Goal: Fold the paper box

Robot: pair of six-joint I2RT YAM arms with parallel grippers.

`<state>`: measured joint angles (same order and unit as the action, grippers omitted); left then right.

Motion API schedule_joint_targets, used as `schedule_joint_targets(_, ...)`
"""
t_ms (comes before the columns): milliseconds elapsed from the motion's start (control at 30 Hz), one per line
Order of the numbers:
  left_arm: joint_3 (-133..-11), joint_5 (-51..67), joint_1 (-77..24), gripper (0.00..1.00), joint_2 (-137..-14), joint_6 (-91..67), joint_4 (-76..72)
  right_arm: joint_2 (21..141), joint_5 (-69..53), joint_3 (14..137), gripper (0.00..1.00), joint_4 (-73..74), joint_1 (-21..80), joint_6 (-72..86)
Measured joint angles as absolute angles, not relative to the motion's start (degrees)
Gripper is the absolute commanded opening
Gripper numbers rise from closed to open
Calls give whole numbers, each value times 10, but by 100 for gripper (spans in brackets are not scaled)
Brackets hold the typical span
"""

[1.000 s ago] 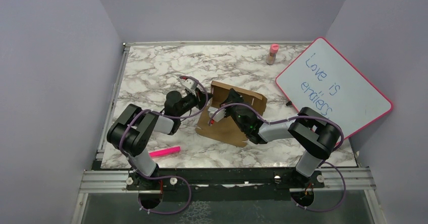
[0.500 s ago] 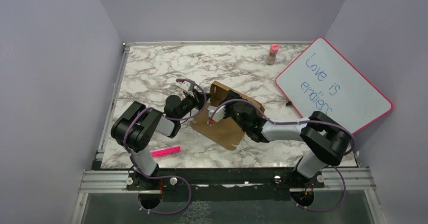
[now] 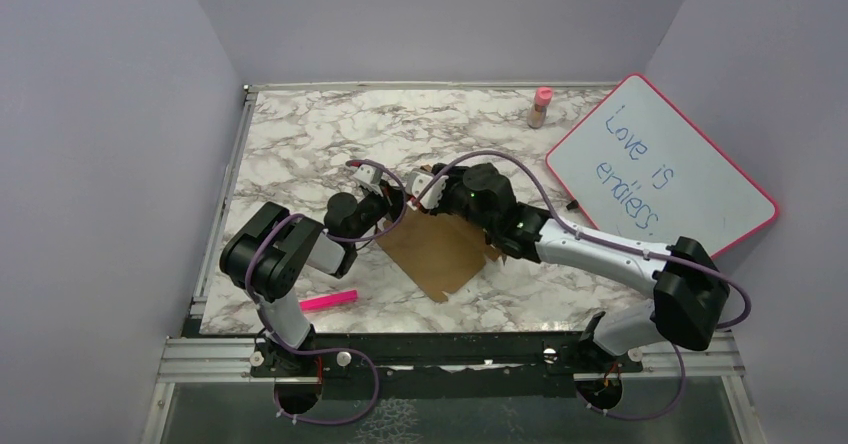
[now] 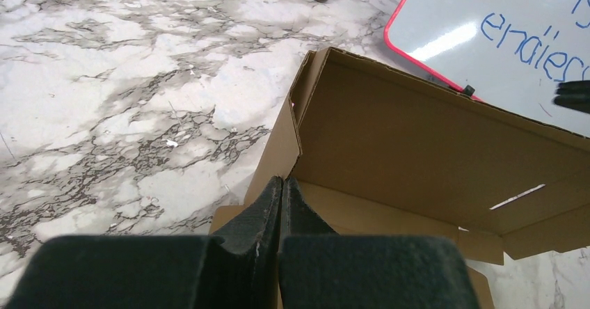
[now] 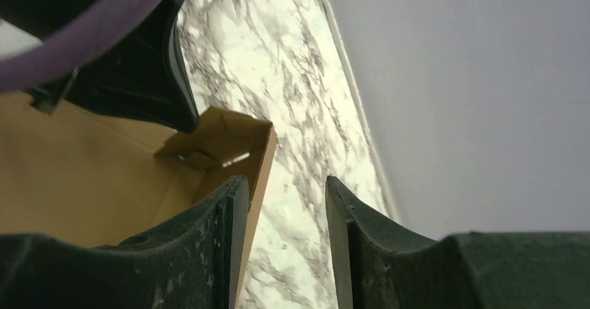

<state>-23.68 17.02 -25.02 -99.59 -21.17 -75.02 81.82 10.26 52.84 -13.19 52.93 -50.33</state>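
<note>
Centrally, spread right claw empty above paper box (image 3: 440,249) wall, left claw (image 4: 282,182) pressed together beside it.

A white-and-grey marbled tabletop (image 3: 300,134) is enclosed on three sides by plain lavender walls (image 3: 430,14) and is evenly lit.

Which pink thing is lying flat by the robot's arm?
The pink marker, lying beside the left arm. The pink-capped bottle stands upright far back; the pink-framed whiteboard sits far right.
</note>
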Motion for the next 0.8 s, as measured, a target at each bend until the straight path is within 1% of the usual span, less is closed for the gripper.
schedule_joint_targets(167,-236,170,-250,0,-996,-212,-752,814,80,576,54,-83,519,-401)
schedule_joint_targets(500,-235,170,-250,0,-996,-211,-752,811,34,622,52,-30,411,-154)
schedule_joint_targets(667,-235,170,-250,0,-996,-211,-752,838,2,635,52,-22,385,-73)
schedule_joint_targets(800,-235,170,-250,0,-996,-210,-752,868,-22,635,52,-12,383,-38)
